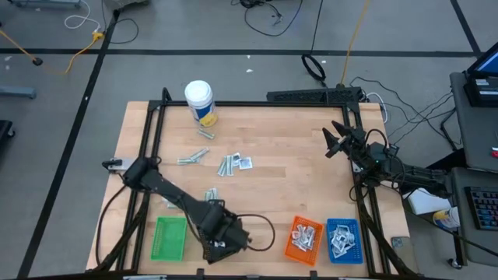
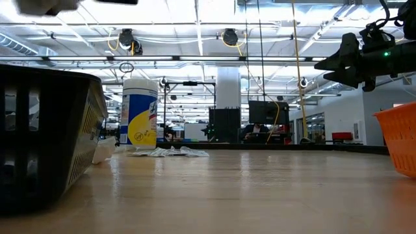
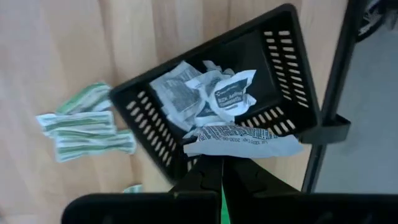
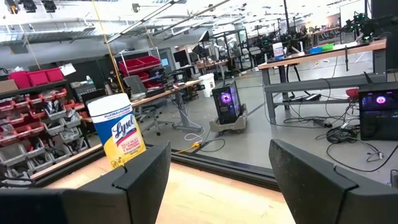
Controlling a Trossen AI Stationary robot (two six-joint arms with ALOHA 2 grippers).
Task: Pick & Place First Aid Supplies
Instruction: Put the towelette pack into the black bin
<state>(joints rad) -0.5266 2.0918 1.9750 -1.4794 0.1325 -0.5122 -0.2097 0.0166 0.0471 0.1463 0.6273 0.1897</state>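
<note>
I am holding a grey strip [image 3: 242,138] in the shut left pincer [image 3: 222,171] just over the black tray [image 3: 292,74]'s near rim, risking it sliding outside; right pincer [image 4: 217,180] is idling wide, empty.

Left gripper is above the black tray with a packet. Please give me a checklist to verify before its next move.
1. Left gripper shut on the grey packet: ok.
2. Packet is over the black tray: ok in the left wrist view.
3. Tray has room: ok, a few sachets inside.
4. Right gripper open, empty, away from the tray: ok.
5. Loose strips beside the tray are clear of the drop: ok.
6. Height above the tray: ok, clear of the rim.
</note>
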